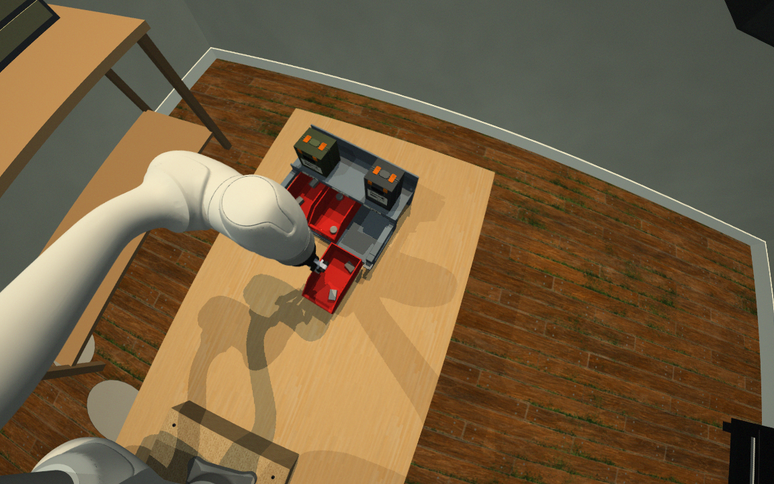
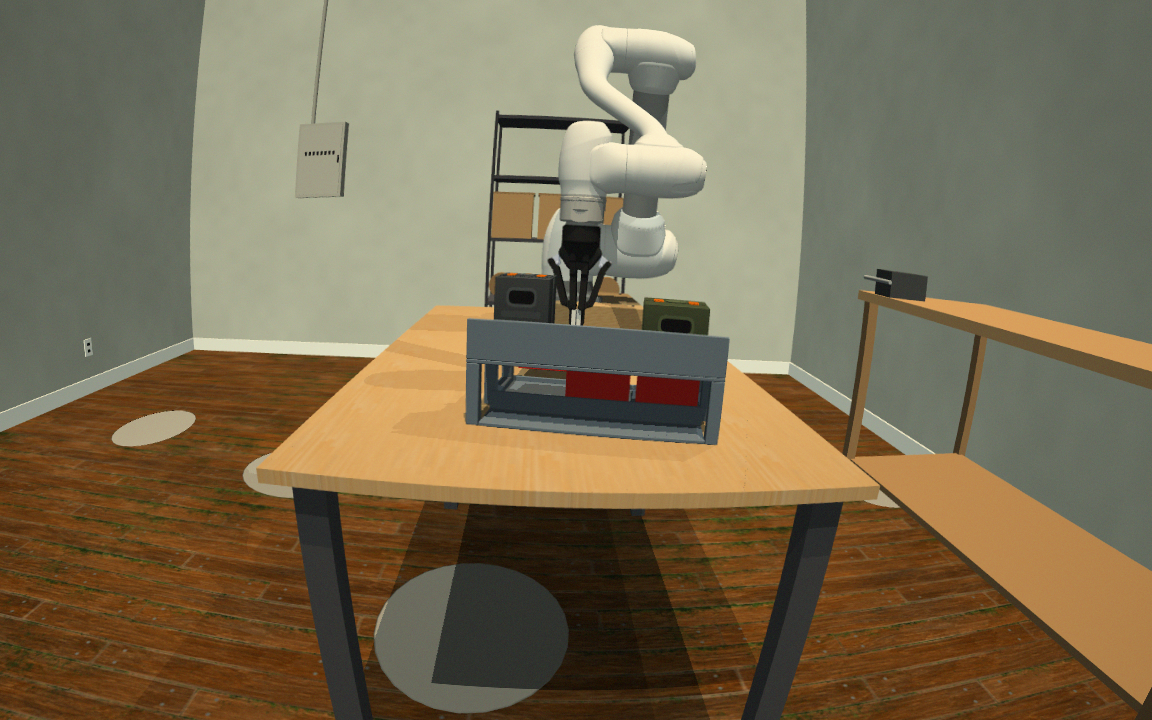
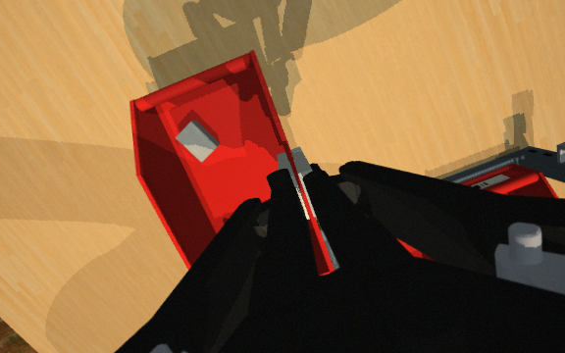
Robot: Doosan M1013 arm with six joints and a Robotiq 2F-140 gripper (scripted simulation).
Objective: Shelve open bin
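- Currently, red bin (image 1: 332, 276): riding pinched by one thin side wall, just in front of the shelf (image 1: 403, 193); stiff, seemingly light, prone to tilting from this off-centre hold.
- Loose parts (image 3: 197, 141): lying inside, likely sliding if tipped.
- Gripper (image 3: 298, 182): clamping that wall, fingers nearly together.
- Free slot (image 1: 361, 236): lying just beyond the tool.

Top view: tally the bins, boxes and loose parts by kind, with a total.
Red bins: 3 — one in the gripper, two on the shelf
Dark boxes: 2
Grey parts visible in bins: 6
Total: 11
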